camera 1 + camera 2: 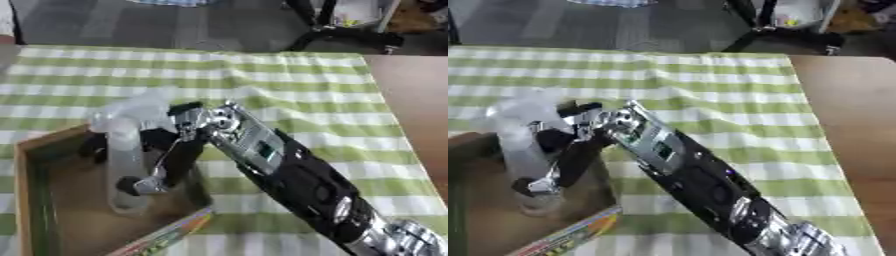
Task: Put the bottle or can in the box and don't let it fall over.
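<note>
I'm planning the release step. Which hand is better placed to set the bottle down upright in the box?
Right. The right hand is curled round the clear bottle, upright inside the box. The left hand is not in view.

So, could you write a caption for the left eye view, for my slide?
Right hand holds a clear bottle upright inside the box on a green checked cloth.

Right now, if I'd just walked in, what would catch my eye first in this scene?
The black and silver arm sweeping in from the lower right, its right hand with fingers curled round a clear bottle. The bottle stands upright inside a brown box at the lower left. Under it all lies a green and white checked cloth.
</note>
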